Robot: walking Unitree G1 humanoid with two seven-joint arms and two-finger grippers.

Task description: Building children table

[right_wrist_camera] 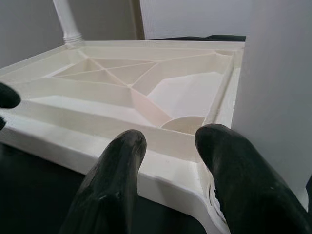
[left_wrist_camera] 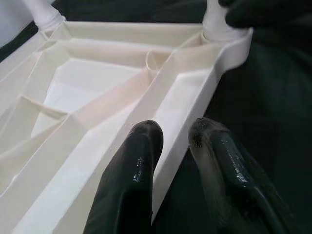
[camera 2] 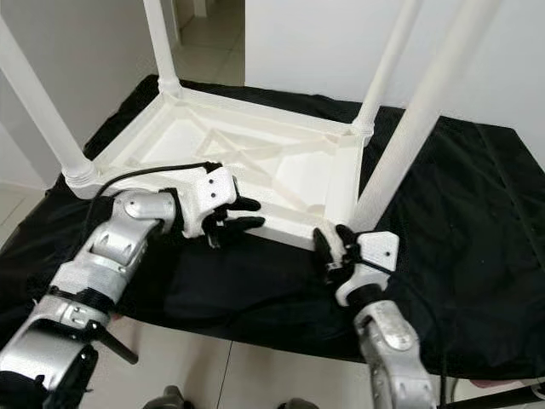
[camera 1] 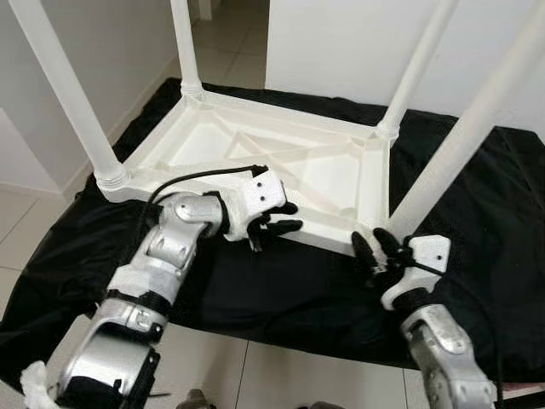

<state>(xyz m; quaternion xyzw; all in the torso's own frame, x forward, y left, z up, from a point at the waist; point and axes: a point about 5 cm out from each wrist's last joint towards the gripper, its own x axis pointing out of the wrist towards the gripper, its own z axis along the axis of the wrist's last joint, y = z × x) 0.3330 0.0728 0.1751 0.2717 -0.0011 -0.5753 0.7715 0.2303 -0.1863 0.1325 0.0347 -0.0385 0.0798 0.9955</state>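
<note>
The upturned table (camera 1: 255, 149) lies on black cloth (camera 1: 477, 213) — its near rim is straddled by the parted left gripper (camera 1: 277, 220); the right gripper (camera 1: 375, 249), likewise parted, sits at the near leg (camera 1: 460, 136).

Underside of the white table top (left_wrist_camera: 97, 92), with raised ribs dividing it into shallow compartments. The left gripper (left_wrist_camera: 173, 139) straddles the table's outer rim (left_wrist_camera: 195, 107): one black finger lies inside the rim, the other outside, over the black cloth (left_wrist_camera: 273, 97). Two leg bases stand at the far corners, one leg (left_wrist_camera: 214, 22) partly behind a dark shape.
</note>
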